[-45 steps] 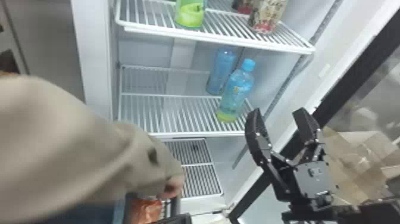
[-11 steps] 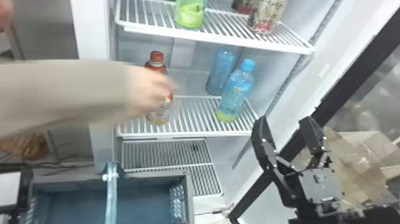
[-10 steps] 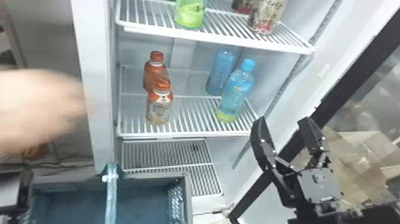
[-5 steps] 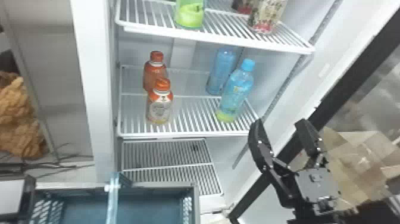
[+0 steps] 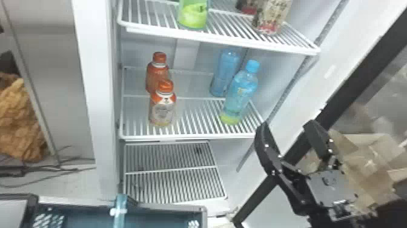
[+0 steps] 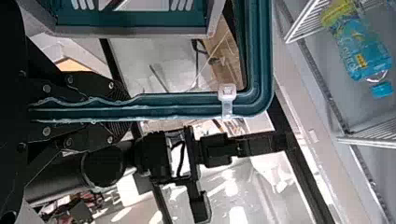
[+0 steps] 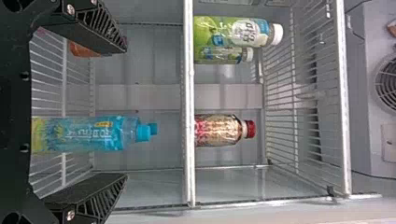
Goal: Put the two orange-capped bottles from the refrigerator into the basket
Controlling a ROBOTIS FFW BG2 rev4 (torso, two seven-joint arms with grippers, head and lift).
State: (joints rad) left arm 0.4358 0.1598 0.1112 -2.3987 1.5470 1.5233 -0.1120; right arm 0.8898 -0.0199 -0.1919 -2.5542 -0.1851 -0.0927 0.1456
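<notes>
Two orange-capped bottles stand on the refrigerator's middle shelf at its left side, the front bottle (image 5: 163, 106) partly covering the rear bottle (image 5: 157, 71). My right gripper (image 5: 286, 127) is open at the lower right, in front of the shelf's right end; in the right wrist view the right gripper (image 7: 123, 112) has its fingers wide apart, with nothing held between them. At the bottom left of the head view is the basket (image 5: 169, 208). My left gripper (image 6: 116, 107) is shut on the basket's teal handle (image 6: 187, 106) in the left wrist view.
Two blue bottles, the nearer bottle (image 5: 240, 94) in front, stand at the middle shelf's right. Above them, the upper shelf (image 5: 218, 38) holds green-labelled and patterned bottles. The open door's black frame (image 5: 360, 72) slants behind the right arm.
A person's arm has withdrawn to the left, and the two orange-capped bottles now stand on the shelf. The basket came into view and shifted slightly; my right gripper moved only a little.
</notes>
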